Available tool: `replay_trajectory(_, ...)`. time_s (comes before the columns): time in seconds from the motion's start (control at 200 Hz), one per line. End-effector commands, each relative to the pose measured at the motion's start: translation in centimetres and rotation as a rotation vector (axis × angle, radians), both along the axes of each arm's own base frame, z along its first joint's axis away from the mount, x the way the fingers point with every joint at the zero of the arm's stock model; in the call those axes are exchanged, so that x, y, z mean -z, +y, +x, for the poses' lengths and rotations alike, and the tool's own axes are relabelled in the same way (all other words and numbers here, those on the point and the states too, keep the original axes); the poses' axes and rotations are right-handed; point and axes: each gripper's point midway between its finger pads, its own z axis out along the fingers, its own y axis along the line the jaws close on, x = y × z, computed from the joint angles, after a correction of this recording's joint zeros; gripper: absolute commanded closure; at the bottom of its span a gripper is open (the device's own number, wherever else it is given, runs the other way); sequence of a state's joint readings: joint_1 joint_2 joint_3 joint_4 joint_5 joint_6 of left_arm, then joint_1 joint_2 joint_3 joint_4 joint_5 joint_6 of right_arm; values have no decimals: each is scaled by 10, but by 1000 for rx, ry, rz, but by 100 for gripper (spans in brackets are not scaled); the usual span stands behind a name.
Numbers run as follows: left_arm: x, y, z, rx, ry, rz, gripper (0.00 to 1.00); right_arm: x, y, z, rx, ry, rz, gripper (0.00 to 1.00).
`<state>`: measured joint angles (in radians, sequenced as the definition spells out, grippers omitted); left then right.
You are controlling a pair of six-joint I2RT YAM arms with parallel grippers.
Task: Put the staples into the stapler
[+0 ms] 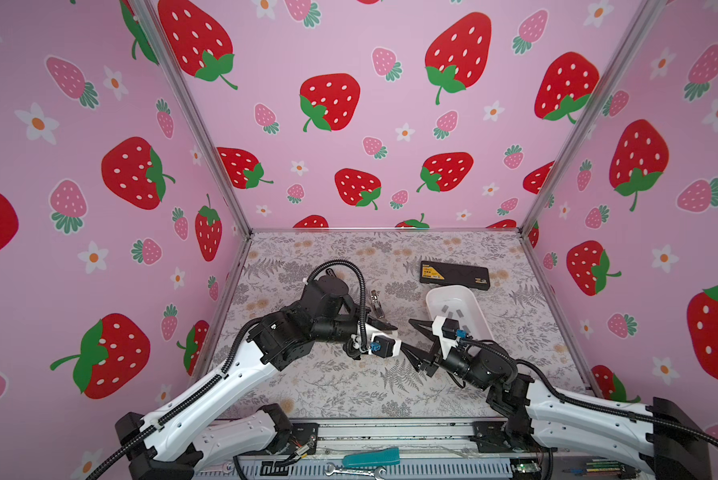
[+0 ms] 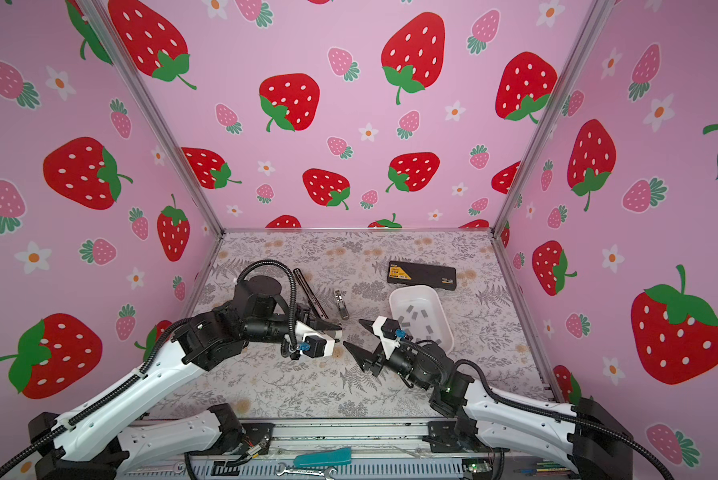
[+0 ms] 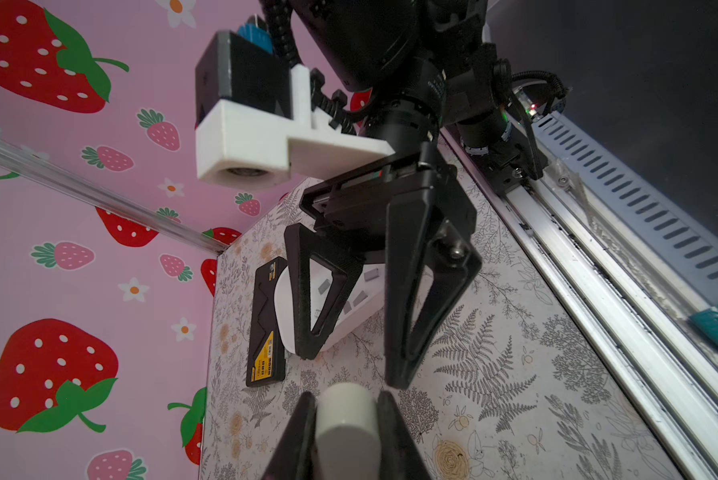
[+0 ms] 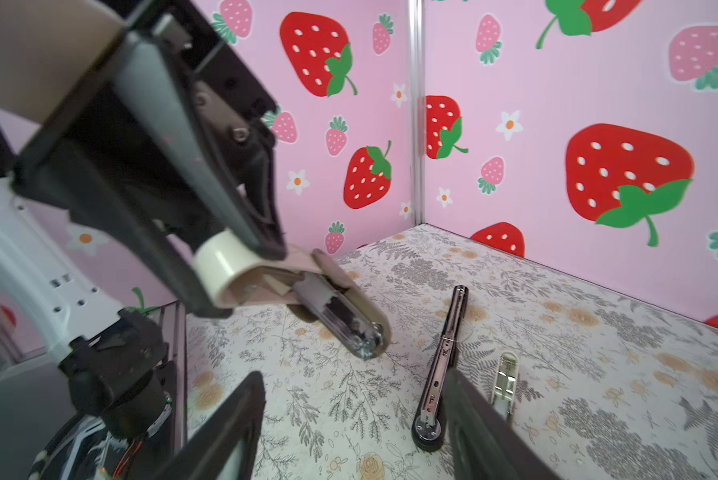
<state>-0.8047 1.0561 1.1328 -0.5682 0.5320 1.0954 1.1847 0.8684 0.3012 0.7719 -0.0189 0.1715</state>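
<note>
Both top views: I find the staples [image 1: 446, 309] loose in the white tray [image 1: 436, 297]. I judge them light, brittle metal strips, best pinched across their long sides.

Left wrist: left gripper [image 3: 346, 399] is clamped on the smooth cream stapler [image 3: 345, 428].

Right wrist: right gripper [image 4: 353, 374] is spread wide and empty. The stapler's metal channel [image 4: 345, 311] is visible.

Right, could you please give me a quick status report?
Left gripper shut on cream stapler. Right gripper open, empty. Staples in white tray. Black stapler on mat, clear.
</note>
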Motion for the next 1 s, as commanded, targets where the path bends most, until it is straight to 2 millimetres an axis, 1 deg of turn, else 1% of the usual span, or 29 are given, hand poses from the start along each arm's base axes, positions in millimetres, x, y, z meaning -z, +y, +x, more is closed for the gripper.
replay_trajectory(0.0,-13,-1,-10,57,29,-6,100,-4,5,-17,-56,-123,-7,24)
replay_trajectory(0.125,-12,-2,-21,114,69,-1,100,1,9,-19,-60,-146,-29,20)
replay_trajectory(0.205,-13,-3,-27,150,86,-7,100,-3,10,-21,-62,-164,-21,18)
replay_trajectory(0.215,-13,-3,-28,153,87,-8,100,4,13,-20,-64,-158,-42,18)
replay_trajectory(0.225,-13,-3,-29,157,89,-8,100,6,14,-20,-63,-157,-48,18)
replay_trajectory(0.32,-14,-3,-34,184,97,-13,100,9,18,-20,-65,-162,-61,17)
replay_trajectory(0.455,-12,-2,-40,216,108,-3,100,11,22,-16,-46,-157,-73,20)
replay_trajectory(0.6,-10,-2,-44,234,116,6,100,8,26,-15,-43,-149,-54,24)
replay_trajectory(0.875,-3,-2,-48,259,132,38,100,6,34,-16,-45,-143,-42,26)
replay_trajectory(0.995,-2,-3,-49,267,139,43,100,0,35,-20,-60,-143,-18,26)
